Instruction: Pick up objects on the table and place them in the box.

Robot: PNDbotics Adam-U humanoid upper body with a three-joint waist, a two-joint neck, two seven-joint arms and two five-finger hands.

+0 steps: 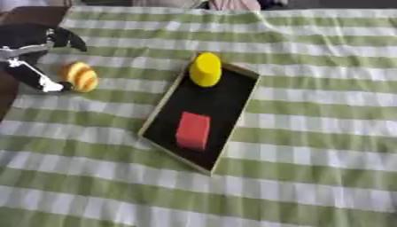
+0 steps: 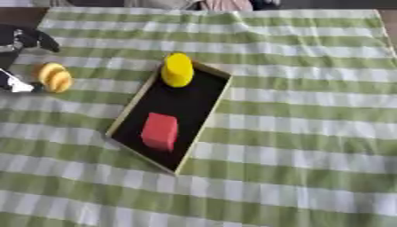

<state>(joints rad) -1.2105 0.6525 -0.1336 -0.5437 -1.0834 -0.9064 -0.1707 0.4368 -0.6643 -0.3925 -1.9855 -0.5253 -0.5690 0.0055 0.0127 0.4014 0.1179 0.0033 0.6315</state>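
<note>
A shallow black box point(image 1: 223, 95) with a pale wooden rim lies askew in the middle of the cloth. Inside it, a yellow cylinder point(image 1: 205, 68) stands at the far end and a red block point(image 1: 193, 130) lies toward the near end. A rounded orange-yellow object point(image 1: 80, 76) sits on the cloth to the left of the box. My left hand point(image 1: 27, 42), black with silver parts, comes in from the upper left. It is open, and one long finger point(image 1: 37, 75) reaches down, its pale tip right beside the orange object. My right hand shows in neither view.
A green and white checked cloth point(image 1: 310, 133) covers the table. Bare brown table point(image 1: 6, 95) shows past the cloth's left edge, close to my left hand. Wide stretches of cloth lie to the right of the box and in front of it.
</note>
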